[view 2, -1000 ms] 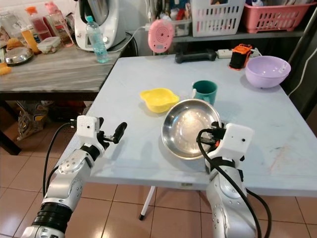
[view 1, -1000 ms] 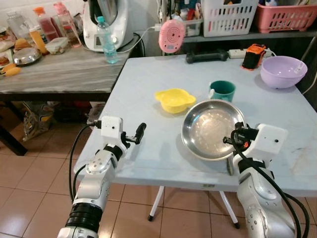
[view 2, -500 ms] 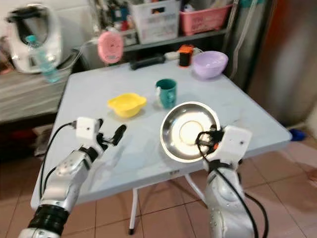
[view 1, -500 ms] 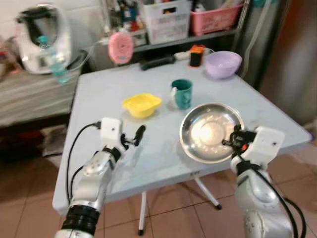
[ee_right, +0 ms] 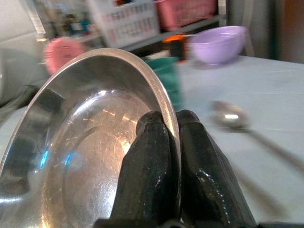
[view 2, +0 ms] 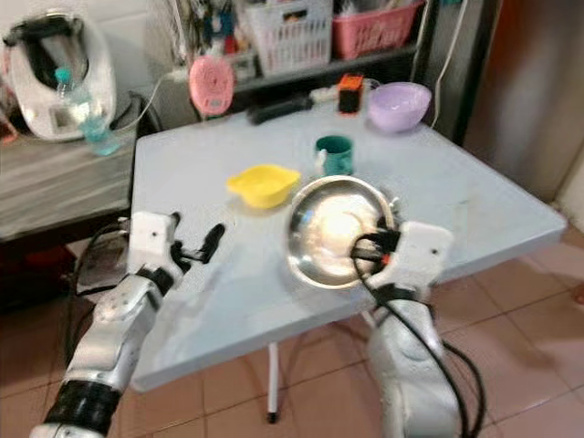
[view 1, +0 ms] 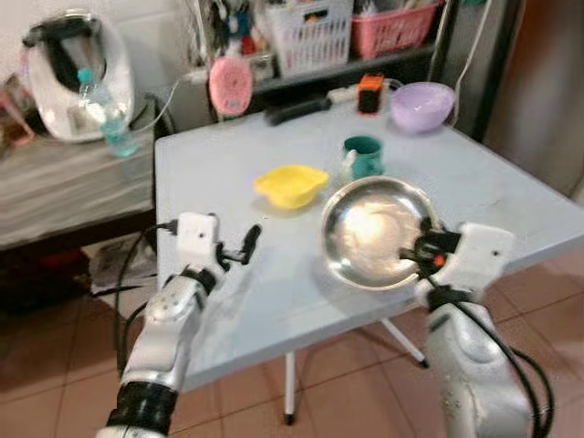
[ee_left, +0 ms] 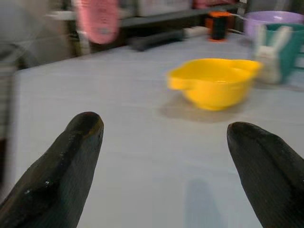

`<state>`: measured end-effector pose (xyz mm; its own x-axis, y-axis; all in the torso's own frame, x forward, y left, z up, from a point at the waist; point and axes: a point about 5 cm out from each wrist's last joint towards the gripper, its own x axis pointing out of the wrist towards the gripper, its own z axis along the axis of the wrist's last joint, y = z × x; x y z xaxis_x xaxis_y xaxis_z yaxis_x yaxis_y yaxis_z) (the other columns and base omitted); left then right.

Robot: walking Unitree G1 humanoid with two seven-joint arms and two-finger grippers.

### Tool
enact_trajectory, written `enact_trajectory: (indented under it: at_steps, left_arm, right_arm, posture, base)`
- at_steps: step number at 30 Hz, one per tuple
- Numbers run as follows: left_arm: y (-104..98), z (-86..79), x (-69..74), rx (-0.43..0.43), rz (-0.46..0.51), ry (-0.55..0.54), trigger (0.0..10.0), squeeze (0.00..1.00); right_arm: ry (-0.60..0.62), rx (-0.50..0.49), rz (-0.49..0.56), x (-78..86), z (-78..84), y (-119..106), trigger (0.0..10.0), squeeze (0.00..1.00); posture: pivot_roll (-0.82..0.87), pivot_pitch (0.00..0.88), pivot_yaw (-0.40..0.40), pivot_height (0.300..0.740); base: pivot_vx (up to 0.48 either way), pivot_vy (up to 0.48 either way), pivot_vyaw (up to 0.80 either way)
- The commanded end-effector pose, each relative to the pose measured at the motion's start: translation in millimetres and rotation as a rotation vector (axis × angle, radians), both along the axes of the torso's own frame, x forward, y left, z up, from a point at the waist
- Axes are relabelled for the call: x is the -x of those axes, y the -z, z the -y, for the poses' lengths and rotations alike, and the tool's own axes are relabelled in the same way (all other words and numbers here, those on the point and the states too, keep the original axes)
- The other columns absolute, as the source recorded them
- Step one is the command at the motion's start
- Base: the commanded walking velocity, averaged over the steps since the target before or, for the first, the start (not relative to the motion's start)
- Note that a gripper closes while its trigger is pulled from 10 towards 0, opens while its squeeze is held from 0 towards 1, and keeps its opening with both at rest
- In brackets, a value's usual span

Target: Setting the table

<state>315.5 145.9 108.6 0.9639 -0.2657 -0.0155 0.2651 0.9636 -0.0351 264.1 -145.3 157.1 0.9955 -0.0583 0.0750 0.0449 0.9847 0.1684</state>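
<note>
Left eye view: the right gripper (view 1: 422,248) pinches the right rim of the steel plate (view 1: 370,230), which is held tilted and lifted over the grey table (view 1: 228,173). The plate extends forward and toward the robot's left from the jaws, so any set-down spot lies ahead of the gripper. The left gripper (view 1: 248,242) hovers over the table's near-left part, carrying nothing.

Right eye view: same layout. The yellow bowl (view 2: 263,183) and green mug (view 2: 334,154) stand just beyond the plate; the purple bowl (view 2: 399,105) sits well apart at the far corner.

Left wrist view: two black fingers (ee_left: 71,161) are spread wide with bare tabletop between them; the yellow bowl lies straight ahead of the opening.

Right wrist view: the two fingers (ee_right: 149,175) are closed on the plate's edge, one on each face. A spoon (ee_right: 247,130) appears to lie on the table beside the plate, though the blur makes this uncertain.
</note>
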Motion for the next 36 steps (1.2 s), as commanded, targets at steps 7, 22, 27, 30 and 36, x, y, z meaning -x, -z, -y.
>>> enact_trajectory:
  at_steps: [7, 22, 27, 30, 36]
  left_arm:
    - [-6.1, -0.5, 0.0, -0.006, 0.026, -0.017, 10.0, 0.00]
    - [-8.1, -4.6, 0.5, -0.037, 0.017, 0.004, 10.0, 0.00]
    - [-10.0, -5.9, -1.1, -0.041, 0.017, 0.005, 10.0, 0.00]
    - [-10.5, -3.2, 0.4, -0.042, 0.018, 0.022, 10.0, 0.00]
    - [-6.1, -0.3, 2.5, -0.033, 0.006, 0.019, 10.0, 0.00]
  right_arm:
    - [-0.028, 0.015, 0.014, -4.0, -1.1, -1.2, 10.0, 0.00]
    - [-0.019, -0.008, 0.018, -3.8, -5.7, 0.6, 10.0, 0.00]
    - [-0.021, -0.006, 0.007, -3.5, -7.9, 3.9, 10.0, 0.00]
    - [-0.017, -0.004, 0.007, -4.6, -5.4, 3.7, 10.0, 0.00]
    - [-0.021, 0.006, 0.010, -6.0, -3.4, 3.0, 10.0, 0.00]
  posture:
    - [-0.10, 0.000, 0.117, 0.740]
    - [-0.09, 0.002, 0.153, 0.740]
    - [-0.08, 0.006, 0.162, 0.740]
    - [-0.08, 0.007, 0.160, 0.740]
    - [-0.08, 0.000, 0.143, 0.740]
  base:
    - [0.000, 0.480, 0.56]
    - [0.000, 0.480, 0.03]
    - [0.000, 0.480, 0.28]
    - [0.000, 0.480, 0.48]
    - [0.000, 0.480, 0.46]
